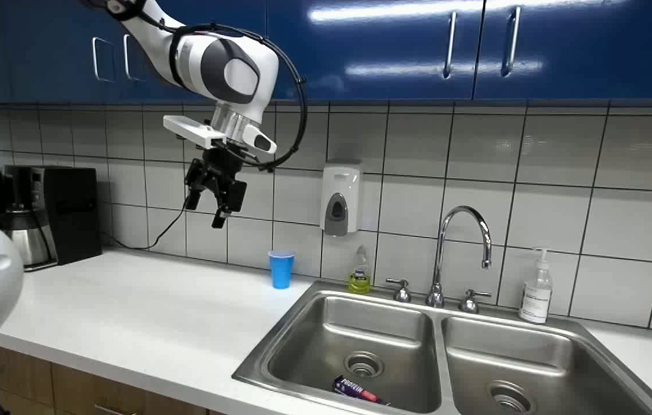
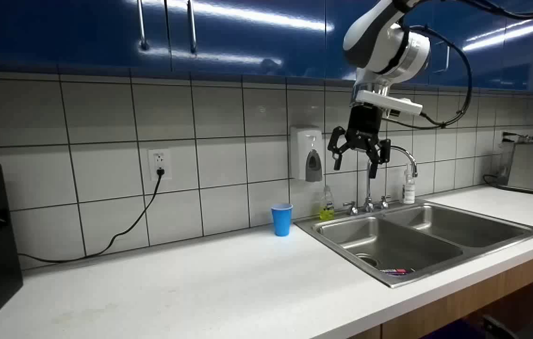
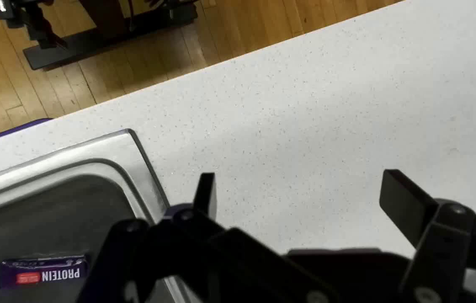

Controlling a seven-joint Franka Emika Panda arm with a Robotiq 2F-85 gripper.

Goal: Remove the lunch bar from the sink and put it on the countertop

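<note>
The lunch bar, a dark purple wrapped bar with red and the word PROTEIN, lies on the floor of the sink's basin nearer the blue cup, close to its front wall; it shows in both exterior views (image 1: 357, 390) (image 2: 396, 271) and at the lower left of the wrist view (image 3: 40, 271). The steel sink (image 1: 272, 335) (image 2: 347, 255) (image 3: 125, 153) has two basins. The white countertop (image 1: 147, 311) (image 2: 200, 287) (image 3: 296, 118) runs beside it. My gripper (image 1: 206, 210) (image 2: 356, 166) (image 3: 299, 187) is open and empty, well above the counter, with the bar off to one side.
A blue cup (image 1: 281, 270) (image 2: 282, 220) stands on the counter by the sink's back corner. A chrome faucet (image 1: 440, 253), a yellow-green soap bottle (image 1: 360, 276) and a pump bottle (image 1: 536, 297) stand behind the basins. Blue cabinets (image 1: 372, 52) hang above. A black machine (image 1: 75, 210) stands on the counter.
</note>
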